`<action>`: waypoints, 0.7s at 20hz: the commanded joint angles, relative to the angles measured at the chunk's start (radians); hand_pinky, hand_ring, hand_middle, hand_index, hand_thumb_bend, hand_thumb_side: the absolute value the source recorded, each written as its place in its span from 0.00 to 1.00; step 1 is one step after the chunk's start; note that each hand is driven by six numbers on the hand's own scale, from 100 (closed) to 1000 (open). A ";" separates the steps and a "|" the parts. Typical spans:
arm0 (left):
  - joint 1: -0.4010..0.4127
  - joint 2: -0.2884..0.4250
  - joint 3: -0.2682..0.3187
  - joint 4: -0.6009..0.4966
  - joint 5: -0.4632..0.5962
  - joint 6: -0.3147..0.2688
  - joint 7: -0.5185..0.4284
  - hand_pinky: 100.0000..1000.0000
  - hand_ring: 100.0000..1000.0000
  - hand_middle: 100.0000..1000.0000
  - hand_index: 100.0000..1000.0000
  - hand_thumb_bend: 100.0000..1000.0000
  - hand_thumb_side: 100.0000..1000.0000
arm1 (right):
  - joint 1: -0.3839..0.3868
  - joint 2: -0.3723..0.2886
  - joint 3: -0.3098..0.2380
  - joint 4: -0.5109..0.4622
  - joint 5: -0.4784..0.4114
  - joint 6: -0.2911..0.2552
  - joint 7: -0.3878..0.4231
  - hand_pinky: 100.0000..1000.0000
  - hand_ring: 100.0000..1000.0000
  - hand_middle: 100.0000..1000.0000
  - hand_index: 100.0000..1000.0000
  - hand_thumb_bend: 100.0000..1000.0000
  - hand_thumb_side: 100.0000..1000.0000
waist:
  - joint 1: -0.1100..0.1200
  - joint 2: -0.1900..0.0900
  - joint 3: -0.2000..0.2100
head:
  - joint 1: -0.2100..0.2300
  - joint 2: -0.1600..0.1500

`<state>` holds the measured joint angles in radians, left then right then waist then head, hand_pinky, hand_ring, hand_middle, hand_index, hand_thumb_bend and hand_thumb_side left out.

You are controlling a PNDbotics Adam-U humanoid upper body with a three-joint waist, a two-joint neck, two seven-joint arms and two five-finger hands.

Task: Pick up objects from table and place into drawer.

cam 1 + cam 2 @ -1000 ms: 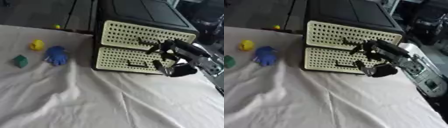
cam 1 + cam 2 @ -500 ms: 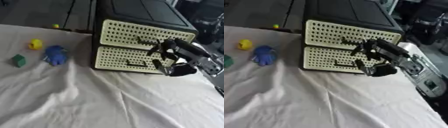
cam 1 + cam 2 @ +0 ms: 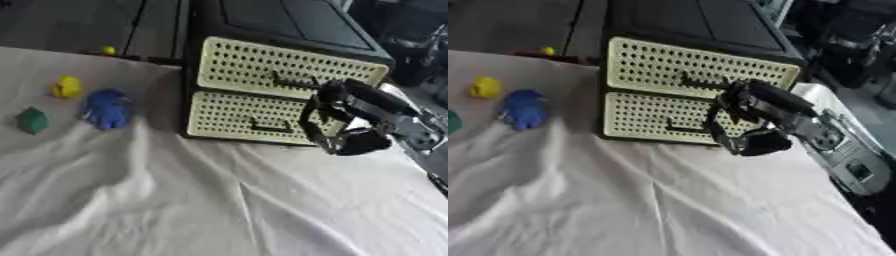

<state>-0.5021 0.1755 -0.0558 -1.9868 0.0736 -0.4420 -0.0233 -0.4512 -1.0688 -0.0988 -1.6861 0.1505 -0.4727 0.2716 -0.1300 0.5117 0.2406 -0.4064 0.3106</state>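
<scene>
A black cabinet [image 3: 289, 20] with two cream perforated drawers stands at the back of the white cloth. Both the upper drawer [image 3: 262, 67] and the lower drawer [image 3: 236, 115] look closed. My right hand [image 3: 343, 131] reaches in from the right and hangs in front of the drawers' right part, fingers [image 3: 311, 120] curled downward, right of the lower handle [image 3: 267, 128]. Whether it touches a handle I cannot tell. On the cloth at the left lie a blue object [image 3: 108, 108], a yellow object [image 3: 66, 86] and a green object [image 3: 32, 120]. My left hand is out of sight.
A small yellow ball [image 3: 107, 50] sits at the table's far edge behind the cloth. The wrinkled white cloth [image 3: 175, 200] covers the whole near table. Dark equipment stands at the upper right beyond the cabinet.
My right hand has drifted slightly lower across the drawer fronts. The drawers and the three objects on the cloth have not moved.
</scene>
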 commanded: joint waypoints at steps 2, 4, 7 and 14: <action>-0.008 0.002 0.002 -0.013 -0.001 0.001 -0.003 0.50 0.52 0.64 0.83 0.11 0.93 | -0.012 -0.021 -0.025 -0.026 -0.023 -0.004 -0.017 0.25 0.00 0.00 0.70 0.00 0.24 | 0.008 -0.020 -0.004 | -0.004 -0.008; -0.005 0.002 0.003 -0.013 -0.002 0.001 -0.003 0.50 0.52 0.64 0.83 0.11 0.93 | -0.020 -0.022 -0.047 -0.051 -0.054 0.001 -0.045 0.24 0.00 0.00 0.74 0.00 0.22 | 0.010 -0.022 -0.008 | -0.004 -0.005; -0.003 0.003 0.003 -0.013 -0.003 0.002 -0.004 0.51 0.52 0.64 0.83 0.11 0.93 | -0.023 -0.030 -0.073 -0.096 -0.089 0.018 -0.091 0.23 0.00 0.00 0.74 0.00 0.21 | 0.012 -0.023 -0.013 | -0.003 -0.003; -0.004 0.001 0.002 -0.013 -0.002 0.004 -0.005 0.51 0.52 0.64 0.83 0.11 0.93 | -0.009 -0.039 -0.058 -0.122 -0.058 0.047 -0.141 0.24 0.00 0.00 0.74 0.00 0.22 | 0.013 -0.022 -0.010 | -0.012 -0.009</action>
<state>-0.5010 0.1754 -0.0557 -1.9868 0.0733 -0.4393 -0.0257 -0.4564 -1.0621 -0.1483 -1.8006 0.0850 -0.4287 0.1390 -0.1235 0.5119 0.2323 -0.4131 0.3109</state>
